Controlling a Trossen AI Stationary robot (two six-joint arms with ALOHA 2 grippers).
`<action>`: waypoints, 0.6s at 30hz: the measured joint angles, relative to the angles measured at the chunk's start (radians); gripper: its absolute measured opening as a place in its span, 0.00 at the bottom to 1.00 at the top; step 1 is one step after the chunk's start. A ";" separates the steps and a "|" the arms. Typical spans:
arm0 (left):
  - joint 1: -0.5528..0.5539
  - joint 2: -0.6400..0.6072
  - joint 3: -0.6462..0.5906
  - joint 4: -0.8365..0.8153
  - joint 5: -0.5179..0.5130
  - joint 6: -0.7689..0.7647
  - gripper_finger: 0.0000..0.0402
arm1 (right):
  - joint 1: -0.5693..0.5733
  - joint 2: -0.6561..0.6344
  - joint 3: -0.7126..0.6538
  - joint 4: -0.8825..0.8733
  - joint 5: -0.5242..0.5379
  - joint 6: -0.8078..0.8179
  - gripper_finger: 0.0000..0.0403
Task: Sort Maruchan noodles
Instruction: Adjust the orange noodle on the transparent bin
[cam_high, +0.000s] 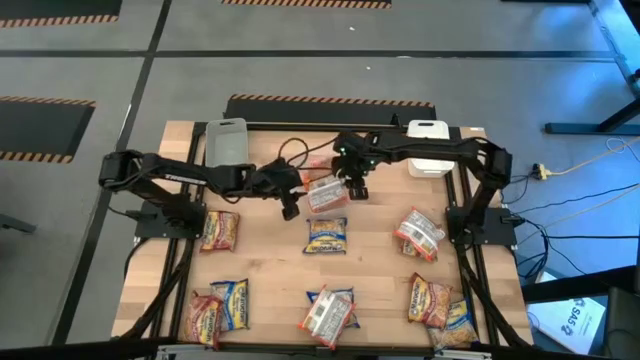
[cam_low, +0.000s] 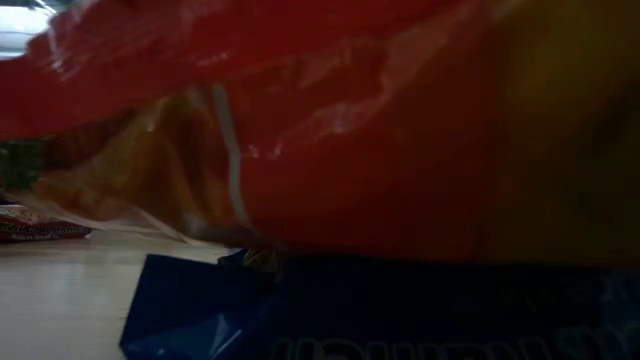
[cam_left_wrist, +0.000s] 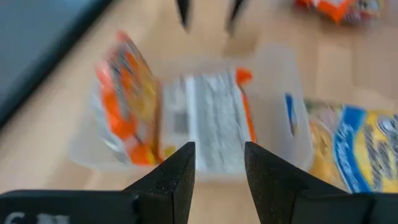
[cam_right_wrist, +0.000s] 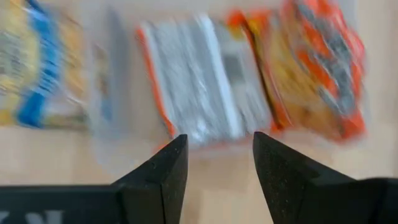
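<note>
The left gripper (cam_high: 290, 208) hangs over the counter (cam_high: 375, 262) with fingers (cam_left_wrist: 168, 180) parted, holding nothing. Just right of it an orange packet (cam_high: 326, 192) lies back side up near the counter's far middle. The right gripper (cam_high: 356, 188), also released and empty, hovers at that packet's right edge. A blue packet (cam_high: 326, 235) lies just below; other packets are scattered nearer the front.
</note>
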 joint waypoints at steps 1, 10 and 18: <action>0.001 -0.008 0.000 0.021 -0.021 0.015 0.33 | -0.001 0.000 0.000 0.028 -0.056 0.000 0.41; 0.070 0.070 -0.007 0.243 -0.061 0.134 0.33 | 0.036 0.070 -0.002 0.102 -0.169 -0.008 0.41; 0.222 0.093 -0.006 0.274 -0.025 0.145 0.33 | 0.066 0.093 -0.002 0.115 -0.132 0.040 0.42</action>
